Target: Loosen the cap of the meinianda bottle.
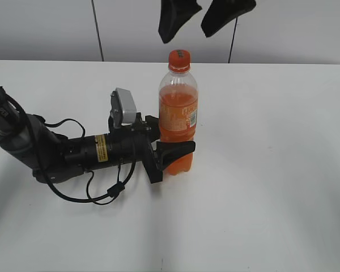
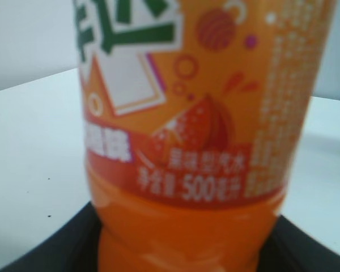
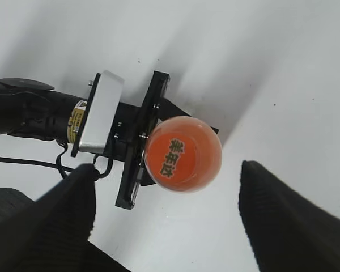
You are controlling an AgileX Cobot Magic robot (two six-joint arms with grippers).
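The meinianda bottle [image 1: 178, 119] stands upright on the white table, full of orange liquid, with an orange label. Its orange cap [image 1: 179, 59] is on top. My left gripper [image 1: 171, 154] is shut on the bottle's lower body from the left. In the left wrist view the label [image 2: 187, 102] fills the frame, with the black fingers at both lower corners. My right gripper [image 1: 205, 22] hangs open just above the cap, not touching it. The right wrist view looks straight down on the cap [image 3: 178, 154], with the open fingers [image 3: 167, 218] on either side of the frame.
The left arm [image 1: 73, 152] lies low across the white table [image 1: 272, 170] with a looped black cable [image 1: 110, 190] beside it. A grey wall runs along the table's far edge.
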